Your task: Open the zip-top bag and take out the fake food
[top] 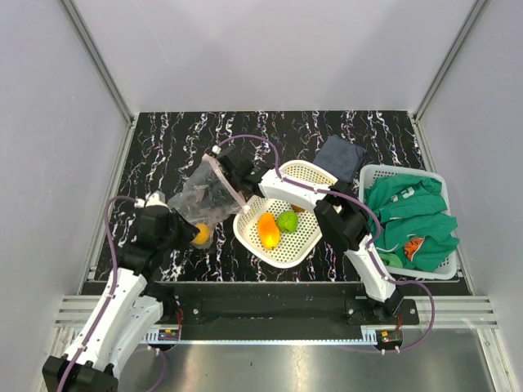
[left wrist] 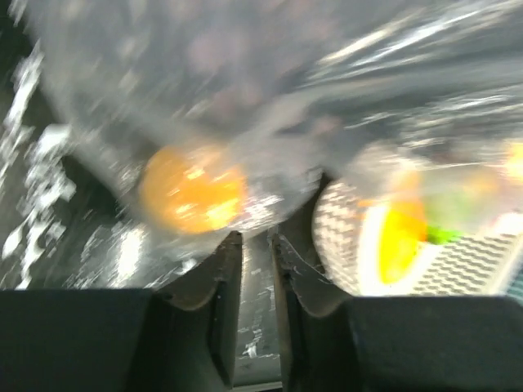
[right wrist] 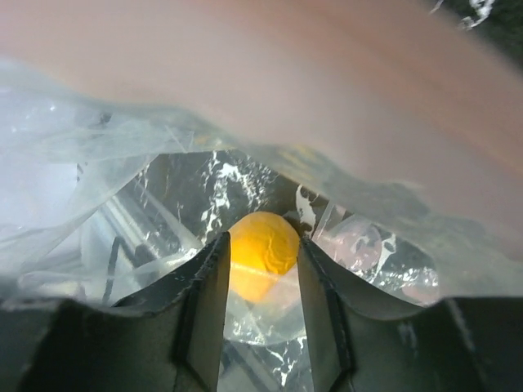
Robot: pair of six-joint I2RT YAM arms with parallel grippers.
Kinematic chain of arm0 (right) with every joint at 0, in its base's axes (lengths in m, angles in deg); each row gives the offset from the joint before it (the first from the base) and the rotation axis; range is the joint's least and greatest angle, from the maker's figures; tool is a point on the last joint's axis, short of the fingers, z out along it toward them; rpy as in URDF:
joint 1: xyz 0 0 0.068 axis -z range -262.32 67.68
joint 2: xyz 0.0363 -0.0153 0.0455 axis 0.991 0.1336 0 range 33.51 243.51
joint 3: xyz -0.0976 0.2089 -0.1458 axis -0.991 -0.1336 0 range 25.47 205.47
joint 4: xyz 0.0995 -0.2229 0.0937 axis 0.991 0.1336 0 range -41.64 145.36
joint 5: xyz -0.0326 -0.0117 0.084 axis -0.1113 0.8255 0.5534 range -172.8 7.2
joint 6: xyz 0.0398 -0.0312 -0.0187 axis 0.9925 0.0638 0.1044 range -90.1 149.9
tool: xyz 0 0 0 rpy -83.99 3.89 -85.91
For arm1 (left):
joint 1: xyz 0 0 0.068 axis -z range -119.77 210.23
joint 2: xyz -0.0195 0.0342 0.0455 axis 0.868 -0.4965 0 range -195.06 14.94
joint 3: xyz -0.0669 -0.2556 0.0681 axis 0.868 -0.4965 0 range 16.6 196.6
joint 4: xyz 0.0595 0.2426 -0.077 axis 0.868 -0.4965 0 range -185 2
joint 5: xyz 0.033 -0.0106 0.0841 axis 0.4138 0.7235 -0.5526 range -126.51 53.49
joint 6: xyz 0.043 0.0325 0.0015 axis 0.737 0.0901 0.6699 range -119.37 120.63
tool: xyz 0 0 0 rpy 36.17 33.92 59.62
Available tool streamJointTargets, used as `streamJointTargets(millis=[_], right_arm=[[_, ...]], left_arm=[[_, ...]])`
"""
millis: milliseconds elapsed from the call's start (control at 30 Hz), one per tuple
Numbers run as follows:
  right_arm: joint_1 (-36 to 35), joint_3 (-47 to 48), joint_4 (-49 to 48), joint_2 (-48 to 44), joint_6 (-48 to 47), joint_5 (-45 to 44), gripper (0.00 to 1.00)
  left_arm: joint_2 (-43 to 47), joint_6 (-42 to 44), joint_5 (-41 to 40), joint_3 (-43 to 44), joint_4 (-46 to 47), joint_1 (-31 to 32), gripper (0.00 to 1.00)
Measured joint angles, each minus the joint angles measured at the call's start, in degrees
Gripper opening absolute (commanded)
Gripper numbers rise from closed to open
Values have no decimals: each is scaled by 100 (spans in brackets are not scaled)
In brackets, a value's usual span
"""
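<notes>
The clear zip-top bag hangs tilted over the table, its pinkish zip strip uppermost. My right gripper is at the bag's mouth. In the right wrist view its jaws stand open amid the plastic, and an orange fruit shows beyond the tips. That fruit lies in the bag's low end. My left gripper sits just to the left of it; its fingers are a narrow gap apart with only table showing between them. An orange-yellow fruit and a green one lie in the white basket.
A larger white basket with green clothing stands at the right edge. A dark blue folded cloth lies behind the small basket. Grey walls enclose the black marbled table on three sides.
</notes>
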Motion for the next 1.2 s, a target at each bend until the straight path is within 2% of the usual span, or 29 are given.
streamJointTargets(millis=[67,300,500,733,800,867,933,1000,1067,1200], right_arm=[[0,0,-2,0,-55,149,49],[0,0,-2,2,-216,568,56],[0,0,-20,83,-284,835,65],[0,188,-39,538,-293,935,60],[0,302,-35,730,-295,942,58],[2,391,-46,848,-280,992,58],[4,461,-35,859,-293,966,58],[4,492,-37,857,-302,949,59],[4,492,-33,857,-308,918,59],[7,492,0,857,-310,817,56]], left_arm=[[31,-201,-94,-262,-48,0,18],[33,-586,-280,-848,299,0,19],[-428,-577,-579,-992,772,0,19],[-1193,-463,-881,-1001,1471,0,16],[-1390,-426,-955,-1001,1635,0,7],[-1469,-387,-966,-1036,1746,0,5],[-1436,-306,-968,-1069,1818,0,7],[-1287,-247,-994,-1069,1818,0,14],[-979,-219,-1104,-1069,1766,0,16],[-476,-304,-1362,-1047,1591,-48,17]])
